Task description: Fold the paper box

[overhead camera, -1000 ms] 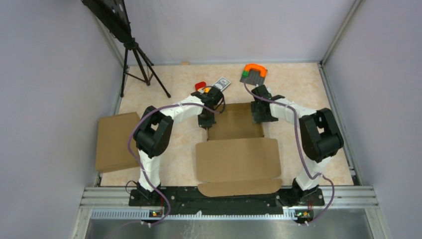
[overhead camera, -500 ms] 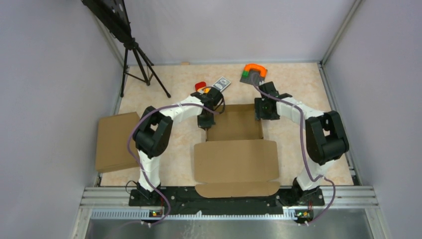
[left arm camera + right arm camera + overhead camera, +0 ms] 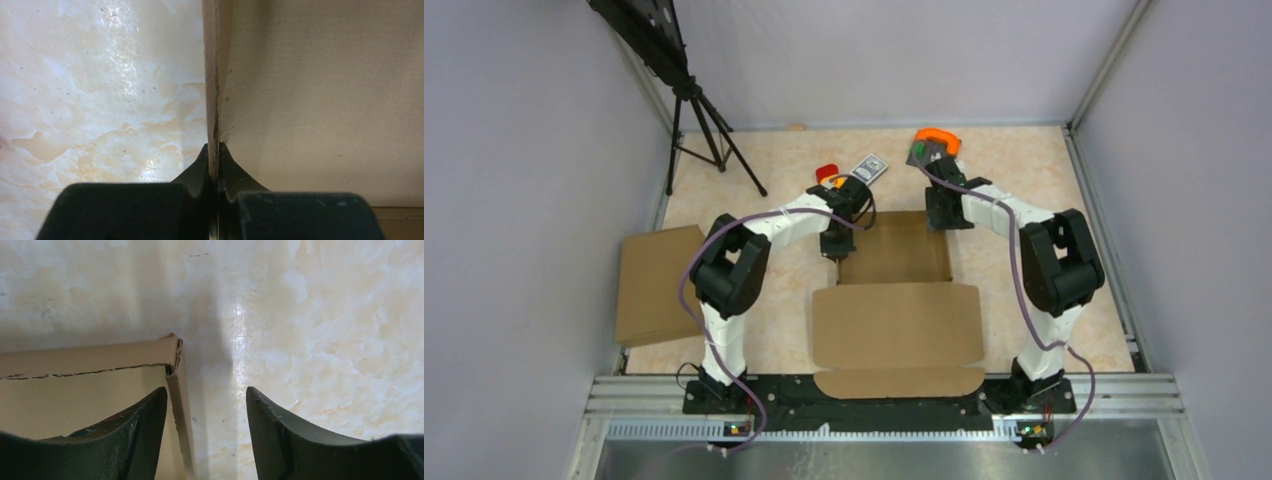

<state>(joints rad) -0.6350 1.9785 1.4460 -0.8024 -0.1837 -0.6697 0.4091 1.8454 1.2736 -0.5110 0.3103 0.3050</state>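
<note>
Plain brown box (image 3: 656, 285) at the left desk (image 3: 1024, 180) edge, black tripod (image 3: 699, 125) far left, red item (image 3: 827, 171) beside small patterned pack (image 3: 871, 166), orange-and-grey object (image 3: 934, 145) far right of those

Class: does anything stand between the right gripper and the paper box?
Nothing visible does. The right gripper stands with open jaws straddling the paper box at an upright side wall near its corner, with only bare table beside it.

Paper box (image 3: 896, 322) lies centred on tabletop (image 3: 1024, 180), towards near edge; second box (image 3: 654, 285) well left; tripod (image 3: 704, 130) behind that.
</note>
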